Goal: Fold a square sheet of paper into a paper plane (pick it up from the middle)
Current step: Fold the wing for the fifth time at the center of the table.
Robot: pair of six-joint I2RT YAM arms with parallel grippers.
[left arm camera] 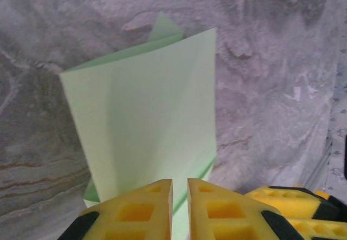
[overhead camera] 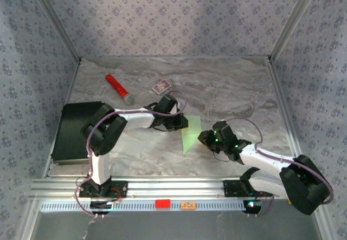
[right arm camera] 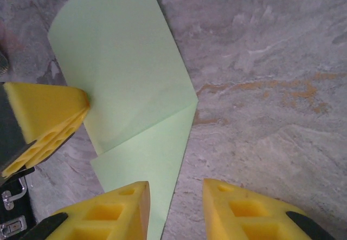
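The square sheet of paper is pale green and creased to a smaller pointed shape on the marble table, between the two arms. In the left wrist view one flap of the paper rises in front of the camera. My left gripper is nearly closed, with the paper's near edge in the thin slit between its yellow fingers. The right wrist view shows those fingers still slightly open at the left edge of the paper. My right gripper stands open just above the paper's narrow end, its left finger over the sheet.
A red cylinder and a small purple-and-white card box lie at the back of the table. A black box sits at the left edge. Patterned walls close the table in on three sides.
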